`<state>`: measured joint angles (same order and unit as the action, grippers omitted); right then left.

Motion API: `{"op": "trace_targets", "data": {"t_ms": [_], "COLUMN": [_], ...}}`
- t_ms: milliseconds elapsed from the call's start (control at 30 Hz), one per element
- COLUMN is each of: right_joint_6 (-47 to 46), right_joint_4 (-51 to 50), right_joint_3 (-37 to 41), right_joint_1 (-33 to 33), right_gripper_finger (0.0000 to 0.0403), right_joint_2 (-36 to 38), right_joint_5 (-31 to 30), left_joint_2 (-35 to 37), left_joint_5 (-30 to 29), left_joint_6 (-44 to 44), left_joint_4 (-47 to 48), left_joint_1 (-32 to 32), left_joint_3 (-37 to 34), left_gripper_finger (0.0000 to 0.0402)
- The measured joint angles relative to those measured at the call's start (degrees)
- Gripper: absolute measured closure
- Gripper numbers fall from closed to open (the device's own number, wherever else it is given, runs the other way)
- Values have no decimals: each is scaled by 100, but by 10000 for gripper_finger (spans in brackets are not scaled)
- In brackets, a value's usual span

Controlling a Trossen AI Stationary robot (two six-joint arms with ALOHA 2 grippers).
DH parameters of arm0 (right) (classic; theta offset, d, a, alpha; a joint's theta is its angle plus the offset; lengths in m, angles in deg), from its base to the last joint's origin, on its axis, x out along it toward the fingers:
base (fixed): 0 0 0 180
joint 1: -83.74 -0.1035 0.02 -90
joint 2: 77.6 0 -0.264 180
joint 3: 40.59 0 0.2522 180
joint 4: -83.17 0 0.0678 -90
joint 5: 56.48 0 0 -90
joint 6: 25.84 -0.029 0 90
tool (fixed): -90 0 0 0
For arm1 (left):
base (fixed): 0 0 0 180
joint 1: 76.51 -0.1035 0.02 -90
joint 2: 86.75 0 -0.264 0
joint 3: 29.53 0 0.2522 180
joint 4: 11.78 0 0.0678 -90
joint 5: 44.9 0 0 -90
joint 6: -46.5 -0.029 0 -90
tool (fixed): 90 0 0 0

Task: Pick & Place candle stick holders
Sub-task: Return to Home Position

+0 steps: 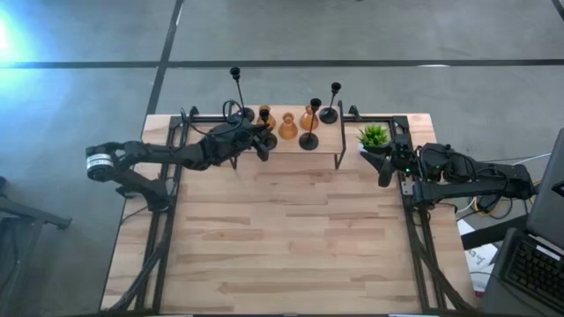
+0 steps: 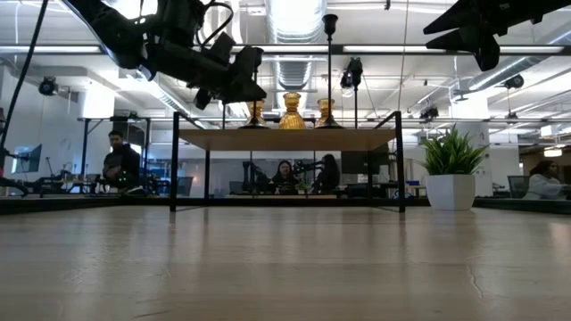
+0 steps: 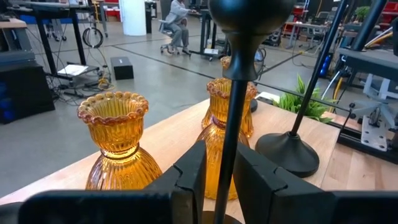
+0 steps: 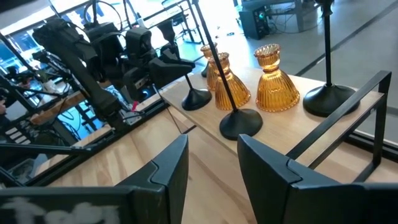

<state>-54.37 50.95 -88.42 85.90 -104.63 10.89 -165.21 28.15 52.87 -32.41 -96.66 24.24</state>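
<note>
Several candle stick holders stand on a raised wooden shelf (image 1: 282,151) at the table's far edge. Three are amber (image 1: 288,128) and the others are black with thin stems (image 1: 308,139). My left gripper (image 1: 263,145) reaches over the shelf's left part and is opening around one black holder (image 3: 239,81), just in front of two amber ones (image 3: 115,143). My right gripper (image 1: 385,172) is open and empty, above the table's right side next to the green plant (image 1: 374,136). It faces the shelf in the right wrist view (image 4: 211,168). My left gripper has the black holder's thin stem (image 3: 229,155) between its two fingers, partway up the stem. The fingers come level from the table's left and lie across the stem. The holder is upright, its base down at the shelf top (image 4: 198,98).
The shelf has a black metal frame with legs (image 2: 174,169). A small potted plant (image 2: 452,169) stands on the table right of the shelf. Bare wooden tabletop (image 1: 291,238) lies in front of the shelf. People sit at desks in the room behind (image 2: 120,160).
</note>
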Motion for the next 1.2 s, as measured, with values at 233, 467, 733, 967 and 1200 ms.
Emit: {"op": "trace_targets", "data": {"t_ms": [233,467,733,967,1200], "right_joint_6": [-42,-45,-50,-112,-129], "right_joint_4": [11,25,28,33,39], "right_joint_3": [0,0,0,0,0], "right_joint_1": [0,0,0,0,0], "right_gripper_finger": [279,275,263,266,269], "right_joint_2": [0,2,2,2,-2], "right_joint_5": [14,13,12,13,11], "left_joint_2": [2,13,102,319,1270], "left_joint_5": [3,67,90,90,192], "left_joint_6": [255,268,260,259,-69], "left_joint_4": [52,76,204,382,1205], "left_joint_1": [-2,-2,-2,-2,-2], "left_joint_3": [0,0,2,2,4], "left_gripper_finger": [321,321,272,214,205]}}
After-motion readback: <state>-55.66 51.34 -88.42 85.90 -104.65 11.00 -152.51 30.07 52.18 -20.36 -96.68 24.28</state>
